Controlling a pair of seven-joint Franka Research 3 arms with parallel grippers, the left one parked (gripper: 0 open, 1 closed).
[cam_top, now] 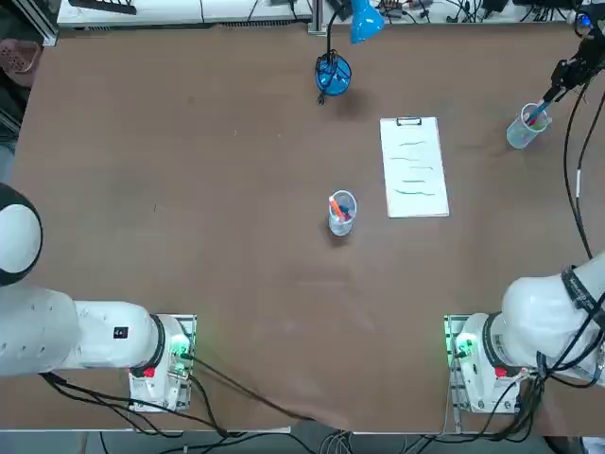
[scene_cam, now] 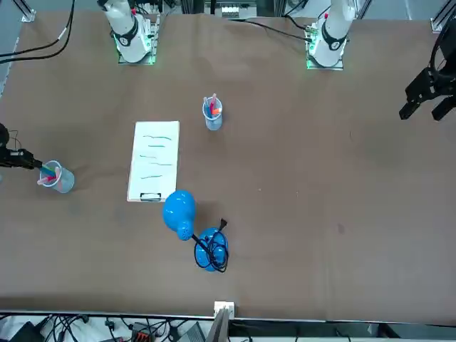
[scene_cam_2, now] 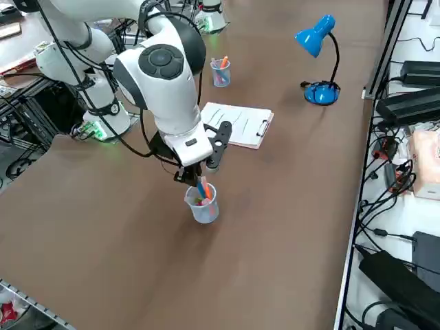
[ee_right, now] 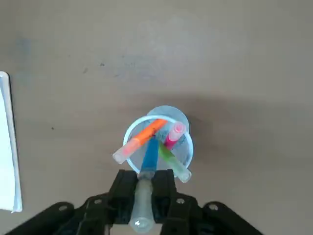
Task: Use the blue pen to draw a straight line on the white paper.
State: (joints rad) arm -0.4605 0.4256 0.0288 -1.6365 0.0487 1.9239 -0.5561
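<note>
Right hand (ee_right: pixel 145 185) closed on the slim blue pen (ee_right: pixel 150 155), above the clear plastic cup (ee_right: pixel 184 147) near the table's (cam_top: pixel 255 246) right edge.

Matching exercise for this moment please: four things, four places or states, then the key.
Things
1. right pincer
2. blue pen
3. white paper
4. blue lamp

Places or states
A. on the table, dark clip at one edge, short wavy lines on it
B. closed on a pen at the right-hand cup
C. head raised over the table on a dark stem
D. between the fingers, lower part in that cup

Pairs
1-B, 2-D, 3-A, 4-C
</note>
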